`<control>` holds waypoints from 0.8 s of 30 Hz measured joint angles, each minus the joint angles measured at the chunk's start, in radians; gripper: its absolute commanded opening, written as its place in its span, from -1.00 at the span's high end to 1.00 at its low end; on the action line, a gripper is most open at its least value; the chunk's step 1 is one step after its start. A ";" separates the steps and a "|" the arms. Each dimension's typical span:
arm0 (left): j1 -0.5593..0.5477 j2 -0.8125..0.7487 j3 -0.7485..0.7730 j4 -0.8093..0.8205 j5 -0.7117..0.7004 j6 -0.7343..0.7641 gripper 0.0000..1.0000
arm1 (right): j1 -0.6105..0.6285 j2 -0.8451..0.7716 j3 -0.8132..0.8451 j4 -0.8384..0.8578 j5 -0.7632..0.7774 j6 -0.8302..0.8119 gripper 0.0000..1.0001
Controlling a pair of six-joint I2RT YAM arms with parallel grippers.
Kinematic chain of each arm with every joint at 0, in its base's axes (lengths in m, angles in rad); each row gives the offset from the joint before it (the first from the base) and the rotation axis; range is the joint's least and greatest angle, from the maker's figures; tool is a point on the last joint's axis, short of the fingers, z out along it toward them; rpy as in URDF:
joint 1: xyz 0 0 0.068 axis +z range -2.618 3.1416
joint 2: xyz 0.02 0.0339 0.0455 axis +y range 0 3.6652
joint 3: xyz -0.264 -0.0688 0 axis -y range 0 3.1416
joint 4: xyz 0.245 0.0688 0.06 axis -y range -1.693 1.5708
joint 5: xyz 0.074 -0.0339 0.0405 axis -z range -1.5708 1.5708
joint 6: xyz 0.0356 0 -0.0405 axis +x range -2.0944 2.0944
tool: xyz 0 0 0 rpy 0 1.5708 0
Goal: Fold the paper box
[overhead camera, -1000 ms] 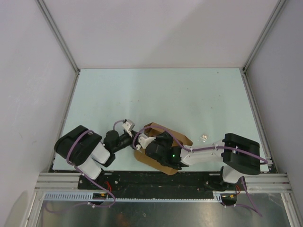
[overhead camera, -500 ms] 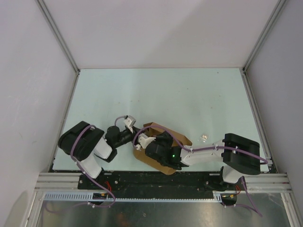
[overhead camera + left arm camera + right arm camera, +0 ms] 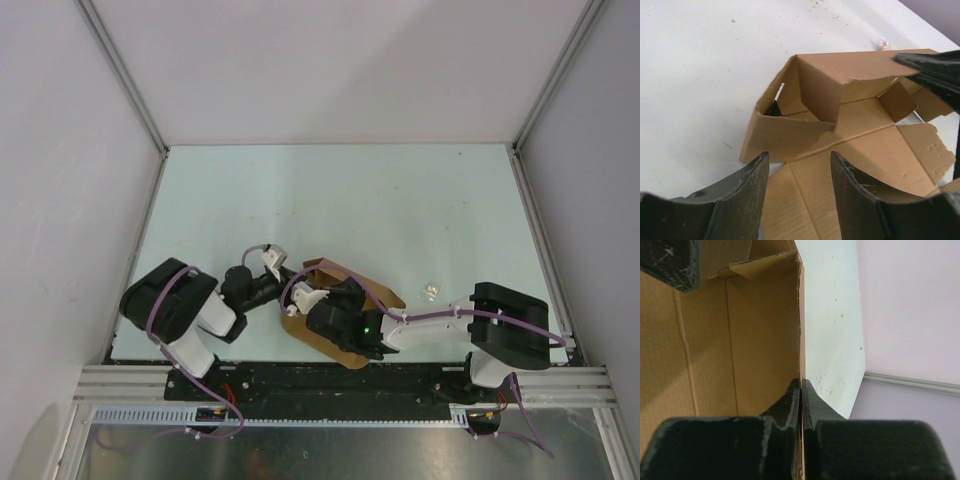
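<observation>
The paper box (image 3: 345, 290) is a brown cardboard die-cut sheet, partly folded, near the table's front edge. In the left wrist view its far walls (image 3: 820, 90) stand up while flat flaps lie nearer. My left gripper (image 3: 797, 160) is open, its fingers (image 3: 745, 200) hovering over a flat flap just short of the raised wall. My right gripper (image 3: 801, 385) is shut on the thin edge of an upright box wall (image 3: 765, 330), seen edge-on. In the top view the right gripper (image 3: 312, 300) sits over the box, and the left gripper (image 3: 285, 285) is at its left edge.
A tiny clear plastic scrap (image 3: 430, 291) lies on the table right of the box; it also shows in the left wrist view (image 3: 882, 44). The pale table (image 3: 340, 200) is enclosed by white walls on three sides. The metal rail runs along the front edge.
The left arm has reached forward slightly and its elbow shifted up and a little right. The right arm and the box have stayed put.
</observation>
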 measured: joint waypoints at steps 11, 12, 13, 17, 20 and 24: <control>0.071 -0.177 -0.102 0.011 0.003 -0.008 -0.23 | 0.001 0.000 0.000 0.002 -0.001 0.004 0.96; 0.085 -0.173 -0.102 0.011 0.005 -0.010 -0.23 | 0.001 0.000 0.000 0.002 -0.002 0.003 0.95; 0.097 -0.167 -0.102 0.013 0.006 -0.011 -0.23 | 0.001 0.000 0.000 0.002 -0.004 0.003 0.95; 0.104 -0.134 -0.102 0.012 0.014 -0.016 -0.23 | 0.000 -0.003 0.000 0.000 -0.013 0.002 0.94; 0.105 -0.104 -0.096 0.011 0.028 -0.016 -0.23 | -0.006 -0.019 -0.008 0.006 -0.035 -0.002 0.93; 0.105 -0.068 -0.057 0.009 0.067 -0.015 -0.24 | -0.011 -0.037 -0.017 0.011 -0.059 -0.011 0.93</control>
